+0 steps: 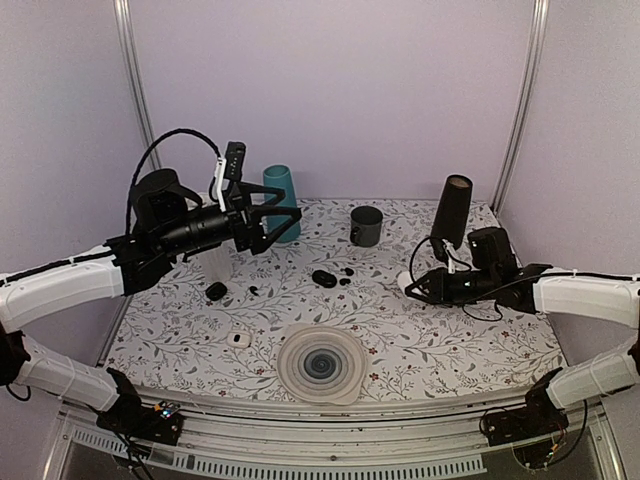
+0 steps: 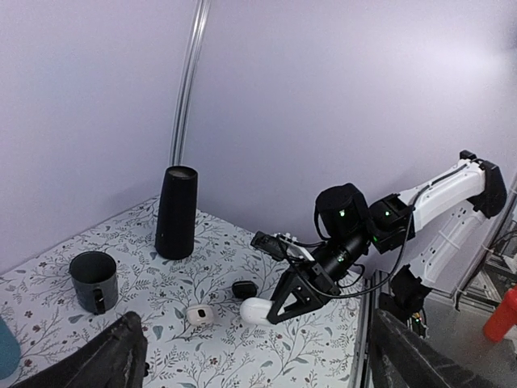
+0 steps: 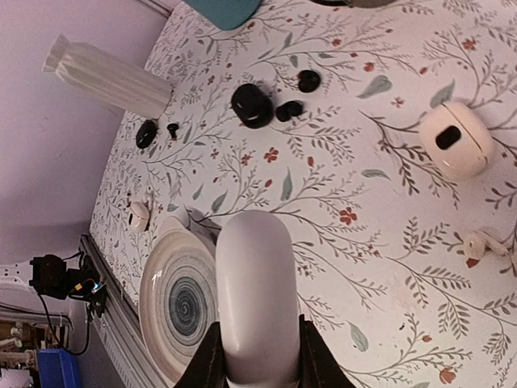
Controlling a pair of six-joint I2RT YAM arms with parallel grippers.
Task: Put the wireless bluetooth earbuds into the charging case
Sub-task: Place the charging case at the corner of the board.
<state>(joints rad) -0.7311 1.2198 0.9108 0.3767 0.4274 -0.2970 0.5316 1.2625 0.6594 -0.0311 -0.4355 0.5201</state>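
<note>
1. Handling first. The black earbuds (image 3: 308, 79) and the white earbud (image 3: 483, 242) are tiny next to everything else. We'd guess they're nearly weightless, hard and glossy, so they'll likely be slippery and prone to popping out of a pinch or skating across the table (image 1: 480, 340).
2. Where to grab: we'd pinch across the fattest part of the body with just the fingertips, coming straight down. The white one seems to have a little stem, and we'd avoid grabbing that.
3. The right gripper (image 3: 258, 356) is busy. Its fingers are clamped on a smooth white case (image 3: 252, 291), held low over the table. The case looks shut from here, but we can't be sure.
4. Relative to that gripper:
   - The black pair lies well ahead of it, just beside the black case (image 3: 252, 105).
   - The white earbud is much closer, off to one side on the table, near a second white case (image 3: 456, 139) with a dark slot.
5. The left gripper (image 1: 280, 222) is spread wide with nothing in it. It hangs up in the air by the teal cup (image 1: 281, 195), well apart from every earbud.
6. Our take: the free left gripper has to do the picking, and the black pair is nearer to it than the white one.
</note>
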